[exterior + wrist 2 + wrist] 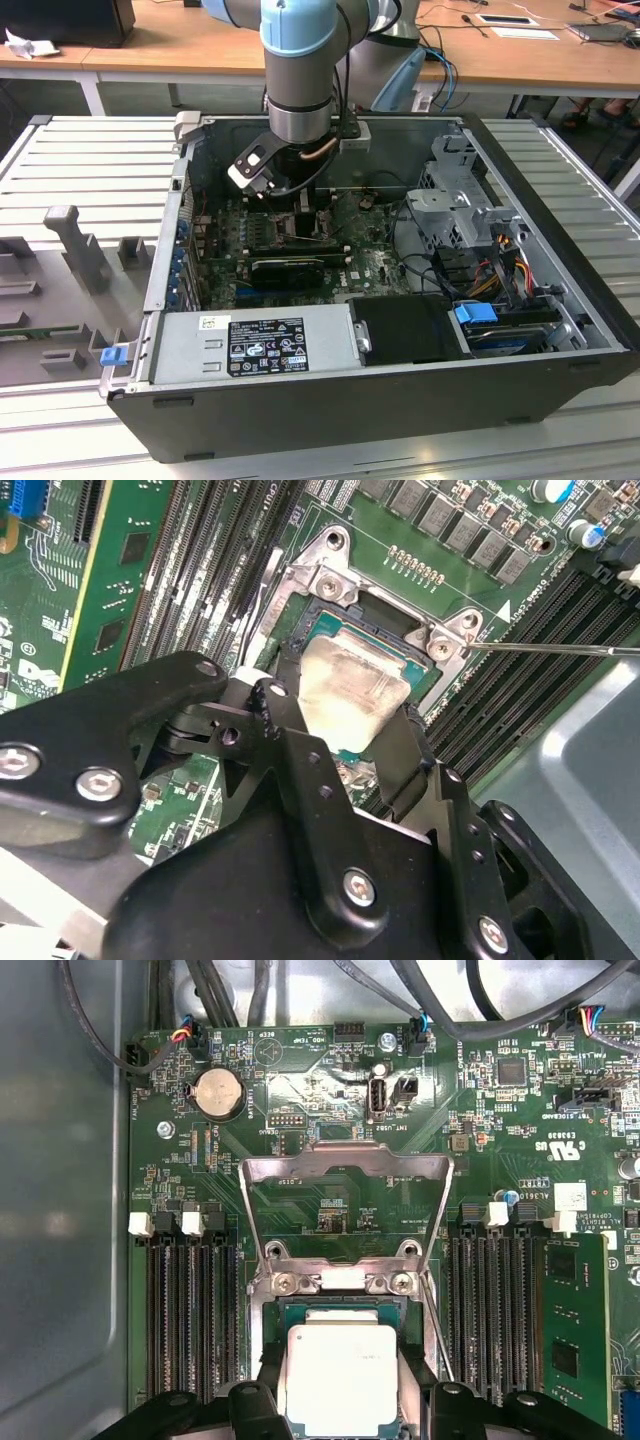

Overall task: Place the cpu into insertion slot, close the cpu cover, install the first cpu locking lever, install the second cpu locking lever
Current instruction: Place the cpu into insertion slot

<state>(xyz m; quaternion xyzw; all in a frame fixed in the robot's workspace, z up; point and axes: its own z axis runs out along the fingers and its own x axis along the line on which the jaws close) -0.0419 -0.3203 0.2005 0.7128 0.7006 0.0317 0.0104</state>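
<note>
Inside an open computer case (330, 410), the arm (300, 80) reaches straight down over the slot (335, 1307) with its gripper (345, 720) clamped on the cpu (352, 685). The black fingers (405, 755) press on two opposite edges of the chip and leave its pale metal face bare. That hold looks meant to keep the chip level and square to the slot. The cpu lies directly over the slot, but whether it is fully seated or a shade above cannot be told from either wrist view.

The cover (345, 1163) stands swung open on the side of the slot away from the gripper, hinged at the slot's edge. Green board (300, 1090) shows through its window, and it is evidently thrown back so the slot is free to take the chip. A thin wire lever (437, 1332) runs along one side of the slot, unlatched and apparently clear of the fingers. Rows of black memory slots (185, 1310) flank the slot on both sides, which leaves the gripper a narrow lane to work in.

As things lie, the chip is at the slot — cover not yet closed, lever not yet locked
</note>
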